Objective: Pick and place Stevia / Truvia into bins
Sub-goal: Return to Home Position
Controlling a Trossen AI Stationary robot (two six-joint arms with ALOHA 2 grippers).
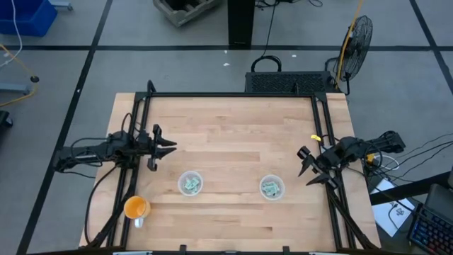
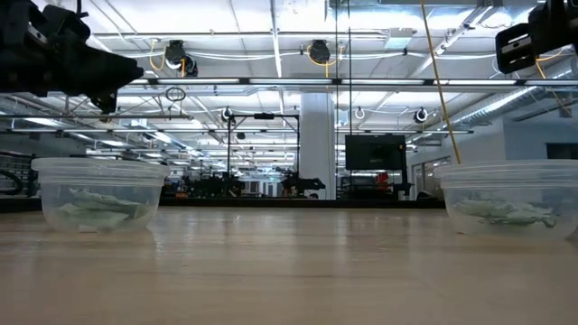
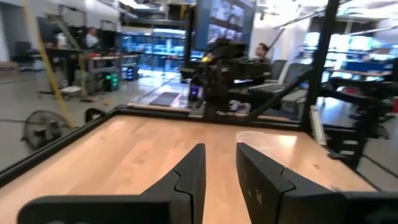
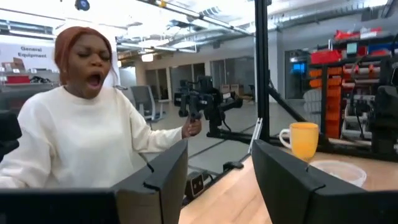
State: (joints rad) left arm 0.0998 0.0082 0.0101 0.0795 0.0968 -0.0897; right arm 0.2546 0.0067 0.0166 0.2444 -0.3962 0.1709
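Note:
The pale green and white Stevia packets lie inside the two clear bins. One bunch [image 1: 190, 184] rests on the bottom of the left bin [image 1: 190, 175] and another [image 1: 271, 188] in the right bin [image 1: 272, 178]. The low view shows the packets [image 2: 95, 208] [image 2: 501, 212] through the clear walls. My left gripper [image 1: 170, 146] [image 3: 221, 149] hovers mostly shut near the table's left edge, pointing right. My right gripper [image 1: 306, 168] [image 4: 221, 149] hovers open near the right edge, pointing left. Neither is over a bin.
An orange cup [image 1: 136, 207] [image 4: 303, 140] stands near the table's near-left corner. A black frame [image 1: 233, 95] runs round the table's edges. Bare wood lies between and behind the bins. A person in a white top [image 4: 68, 143] is beyond the table's edge.

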